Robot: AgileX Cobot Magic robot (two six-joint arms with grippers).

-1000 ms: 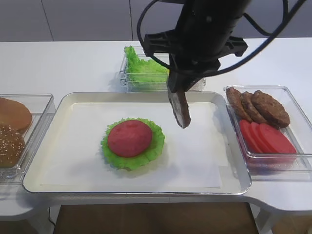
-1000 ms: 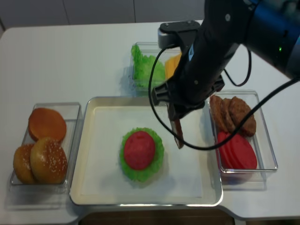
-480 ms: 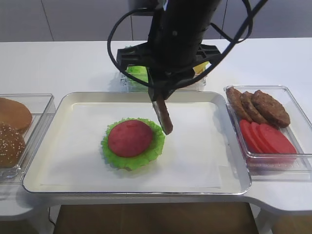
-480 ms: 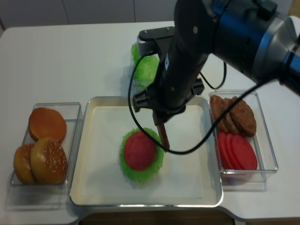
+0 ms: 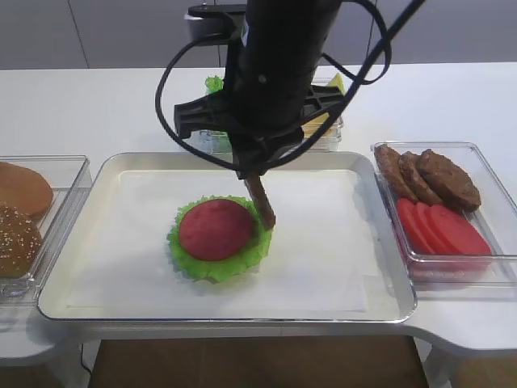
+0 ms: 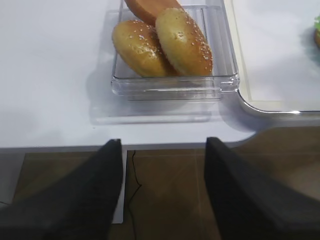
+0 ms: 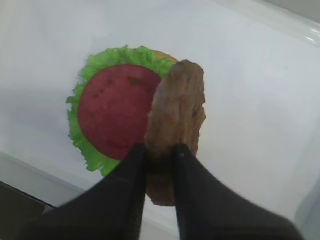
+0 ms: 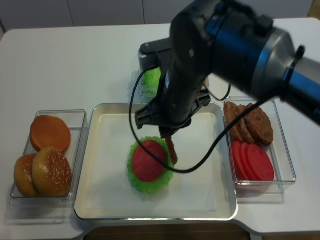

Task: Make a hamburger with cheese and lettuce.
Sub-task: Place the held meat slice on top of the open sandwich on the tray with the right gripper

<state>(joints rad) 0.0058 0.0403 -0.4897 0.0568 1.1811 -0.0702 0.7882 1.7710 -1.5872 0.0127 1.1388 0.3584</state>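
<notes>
Three spare patties (image 5: pixel 426 178) (right bin (image 5: pixel 485 271)), tomato slices (image 5: pixel 443 229) alongside.

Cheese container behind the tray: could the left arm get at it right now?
Probably not. The right arm hangs in front of the cheese, holding a patty at the stack; the left gripper sits by the bun box.

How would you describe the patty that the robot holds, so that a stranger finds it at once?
Look at the large tray in the middle, where a red slice lies on a lettuce leaf. At that stack's right edge hangs a brown patty, gripped on edge by the right gripper. The other patties lie in the right-hand container.
</notes>
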